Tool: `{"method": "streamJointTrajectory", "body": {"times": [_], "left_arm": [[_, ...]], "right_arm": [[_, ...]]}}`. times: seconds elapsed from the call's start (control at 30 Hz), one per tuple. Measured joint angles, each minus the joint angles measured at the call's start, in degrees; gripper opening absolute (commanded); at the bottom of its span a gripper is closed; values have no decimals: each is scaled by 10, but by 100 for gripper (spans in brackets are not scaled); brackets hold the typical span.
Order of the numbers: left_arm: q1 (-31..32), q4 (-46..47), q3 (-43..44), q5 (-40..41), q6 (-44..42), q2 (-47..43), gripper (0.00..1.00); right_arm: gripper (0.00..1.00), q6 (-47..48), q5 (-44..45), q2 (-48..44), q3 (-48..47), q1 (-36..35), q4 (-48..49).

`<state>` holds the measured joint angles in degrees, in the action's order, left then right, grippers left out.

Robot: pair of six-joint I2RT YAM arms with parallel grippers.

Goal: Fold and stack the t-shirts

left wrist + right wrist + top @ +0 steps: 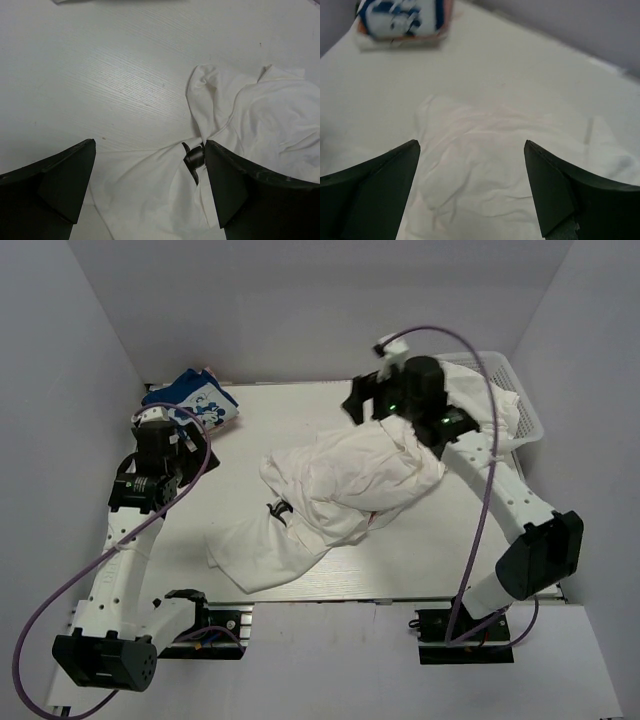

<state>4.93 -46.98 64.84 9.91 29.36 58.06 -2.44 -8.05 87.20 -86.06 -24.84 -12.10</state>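
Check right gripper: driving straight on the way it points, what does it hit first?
Likely the crumpled white t-shirt, framed between its open fingers; folded blue t-shirt lies farther off. Depth unclear.

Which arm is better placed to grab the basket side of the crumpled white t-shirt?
Probably right: the right gripper, open, hovers by that end of the white t-shirt; the left gripper, also open, sits beyond its other end near the folded blue t-shirt.

I see two matching arms on my feed. The left arm and right arm are built of white links, dotted with small dark holes and joined by chunky black motor housings. A purple cable loops along each arm. Small green lights glow on the right wrist. The fingers are matte black wedges.
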Motion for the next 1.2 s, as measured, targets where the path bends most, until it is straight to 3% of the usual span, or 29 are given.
{"method": "streamJointTrajectory", "body": {"times": [0.17, 0.37, 0.43, 0.47, 0.53, 0.57, 0.83, 1.03, 1.2], "left_arm": [[0, -9, -23, -5, 0, -12, 100], [0, -16, -34, -17, 0, -26, 100], [0, -21, -36, -21, 1, -27, 100], [0, -22, -38, -22, 0, -28, 100], [0, -24, -43, -26, 0, -31, 100], [0, -26, -45, -28, 0, -31, 100], [0, -31, -45, -32, 0, -31, 100], [0, -19, -45, -35, 2, -21, 100], [0, -18, -45, -33, 4, -4, 100]], "right_arm": [[90, -7, 7, 38, 85, -138, -7], [90, -39, 77, 114, 173, -222, -18], [75, -61, 113, 134, 183, -230, -14], [45, -66, 127, 141, 184, -231, -15], [12, -81, 159, 148, 184, -230, -11], [0, -89, 173, 148, 183, -229, -9], [0, -88, 314, 88, 78, -224, -12], [0, -6, 420, 17, -53, -194, 46], [0, 85, 470, 37, -194, -122, 100]]}}
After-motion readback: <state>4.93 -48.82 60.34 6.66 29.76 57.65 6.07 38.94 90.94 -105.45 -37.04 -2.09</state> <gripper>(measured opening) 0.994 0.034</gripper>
